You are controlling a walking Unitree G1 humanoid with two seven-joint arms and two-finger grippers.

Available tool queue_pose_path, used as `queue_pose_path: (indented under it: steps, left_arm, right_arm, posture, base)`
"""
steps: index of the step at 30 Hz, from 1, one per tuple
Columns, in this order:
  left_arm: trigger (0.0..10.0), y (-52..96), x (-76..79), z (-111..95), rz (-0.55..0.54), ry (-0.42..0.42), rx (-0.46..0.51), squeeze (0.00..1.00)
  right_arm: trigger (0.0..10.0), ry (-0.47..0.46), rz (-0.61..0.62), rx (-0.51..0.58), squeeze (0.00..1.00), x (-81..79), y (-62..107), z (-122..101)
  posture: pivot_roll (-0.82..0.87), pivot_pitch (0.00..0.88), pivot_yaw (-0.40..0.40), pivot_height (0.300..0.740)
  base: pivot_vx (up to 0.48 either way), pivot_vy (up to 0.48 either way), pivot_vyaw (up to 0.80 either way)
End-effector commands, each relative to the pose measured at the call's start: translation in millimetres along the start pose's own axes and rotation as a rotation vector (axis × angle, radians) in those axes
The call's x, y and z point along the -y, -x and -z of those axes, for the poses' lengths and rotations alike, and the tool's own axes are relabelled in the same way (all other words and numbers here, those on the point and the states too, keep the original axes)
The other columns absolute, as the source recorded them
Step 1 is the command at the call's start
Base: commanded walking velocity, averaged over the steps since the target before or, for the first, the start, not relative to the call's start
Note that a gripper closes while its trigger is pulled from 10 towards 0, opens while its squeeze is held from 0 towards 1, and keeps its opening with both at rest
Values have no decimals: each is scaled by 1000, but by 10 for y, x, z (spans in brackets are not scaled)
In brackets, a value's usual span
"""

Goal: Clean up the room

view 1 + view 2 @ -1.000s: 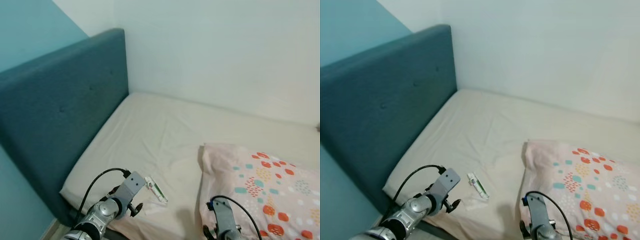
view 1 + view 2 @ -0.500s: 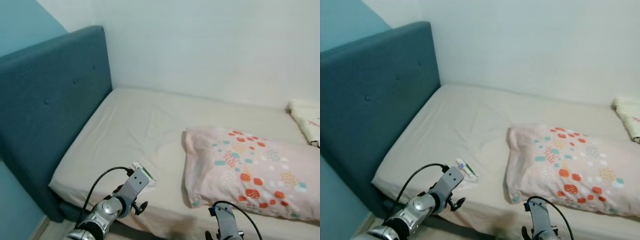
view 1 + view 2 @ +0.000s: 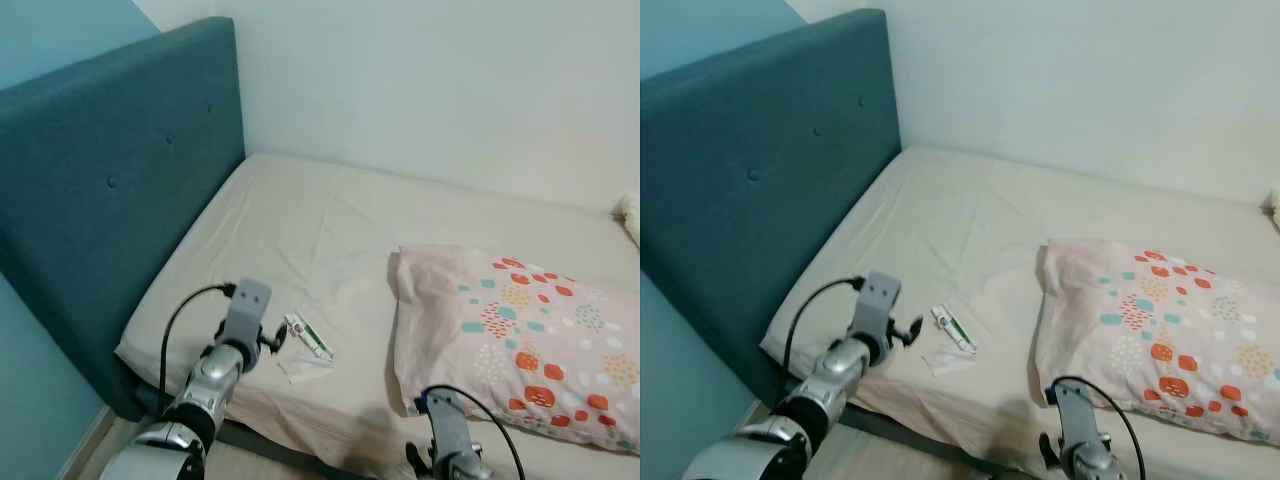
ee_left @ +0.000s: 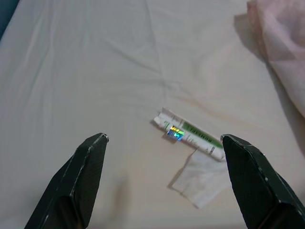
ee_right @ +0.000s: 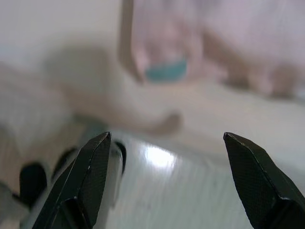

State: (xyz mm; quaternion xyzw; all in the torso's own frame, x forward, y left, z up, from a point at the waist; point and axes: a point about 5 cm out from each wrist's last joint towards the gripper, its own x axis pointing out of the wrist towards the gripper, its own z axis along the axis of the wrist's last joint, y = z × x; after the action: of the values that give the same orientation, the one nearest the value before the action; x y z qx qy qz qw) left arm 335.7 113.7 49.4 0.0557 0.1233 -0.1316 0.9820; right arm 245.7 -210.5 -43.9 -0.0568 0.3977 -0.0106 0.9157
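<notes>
Left wrist view is showing the left pincer spread wide above the bed, its fingers framing a small white-and-green tube lying beside a crumpled white wrapper near the mattress's front edge. Bare sheet is stretching toward the blue headboard. The patterned pillow is lying well apart. The right pincer is hanging released low by the bed edge.

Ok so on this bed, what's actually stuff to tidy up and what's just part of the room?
To tidy:
- small tube on the sheet near the bed's near edge
- white scrap of paper touching it

Just there:
- left gripper, open, hovering over the tube and paper
- patterned pillow
- blue headboard
- mattress sheet
- right gripper, open, low by the bed's edge
</notes>
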Motion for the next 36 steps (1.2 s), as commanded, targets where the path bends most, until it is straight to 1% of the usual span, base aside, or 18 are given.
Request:
queue_pose_path:
  steps: [1,4,5,8,10,11,13,14,16,17,20,21,24,27,28,29,32,36]
  left_arm:
    - [10000,24,44,76,13,8,-22,0]
    - [10000,42,45,122,5,-7,-39,0]
    - [10000,42,45,122,5,-7,-39,0]
    - [10000,93,-22,228,-42,-43,-76,0]
    - [10000,108,-45,253,-56,-52,-85,0]
    - [10000,134,-104,291,-90,-64,-99,0]
    - [10000,232,-332,400,-216,-73,-136,0]
    - [10000,232,-332,400,-216,-73,-136,0]
    - [10000,324,-511,473,-306,-75,-154,0]
    - [10000,324,-511,473,-306,-75,-154,0]
    - [10000,532,-816,605,-420,-101,-173,0]
    - [10000,532,-816,605,-420,-101,-173,0]
    - [10000,751,-1019,733,-480,-124,-182,0]
    - [10000,809,-1063,766,-492,-129,-185,0]
    - [10000,885,-1127,794,-509,-138,-186,0]
    - [10000,885,-1127,794,-509,-138,-186,0]
    - [10000,1087,-1280,786,-554,-140,-144,0]
    - [10000,1138,-1336,713,-572,-129,-106,0]
  right_arm:
    - [10000,-21,6,61,0,43,-9,-149]
    - [10000,-57,-48,178,0,5,-23,-489]
    - [10000,-57,-48,178,0,5,-23,-489]
    - [10000,-72,-169,302,0,-153,-9,-861]
    - [10000,-73,-197,324,0,-193,-2,-928]
    - [10000,-63,-237,347,0,-256,8,-1009]
    - [10000,-33,-310,377,0,-386,27,-1151]
    - [10000,-33,-310,377,0,-386,27,-1151]
    - [10000,-17,-345,390,0,-444,40,-1228]
    - [10000,-17,-345,390,0,-444,40,-1228]
    - [10000,4,-357,429,0,-439,73,-1446]
    - [10000,4,-357,429,0,-439,73,-1446]
    - [10000,6,-357,493,0,-397,132,-1696]
    - [10000,9,-357,513,0,-388,154,-1773]
    - [10000,18,-366,546,0,-396,195,-1904]
    - [10000,18,-366,546,0,-396,195,-1904]
    - [10000,104,-433,631,0,-525,321,-2208]
    - [10000,144,-487,661,0,-622,375,-2300]
  posture:
    - [-40,0,-50,613]
    - [-43,0,-49,598]
    - [-43,0,-49,598]
    - [-41,0,-55,583]
    - [-41,0,-55,578]
    - [-39,0,-57,573]
    - [-21,9,-61,563]
    - [-21,9,-61,563]
    - [-2,35,-61,553]
    - [-2,35,-61,553]
    - [42,97,-58,538]
    - [42,97,-58,538]
    - [77,160,-58,523]
    - [82,167,-57,518]
    - [104,207,-58,513]
    - [104,207,-58,513]
    - [139,313,-59,498]
    - [154,346,-66,498]
  base:
    - [0,0,0]
    - [0,0,0]
    - [0,0,0]
    - [0,0,0]
    - [0,0,0]
    - [0,0,0]
    - [0,0,0]
    - [0,0,0]
    - [0,0,0]
    - [0,0,0]
    - [0,0,0]
    - [0,0,0]
    - [0,0,0]
    - [0,0,0]
    - [0,0,0]
    - [0,0,0]
    - [0,0,0]
    - [0,0,0]
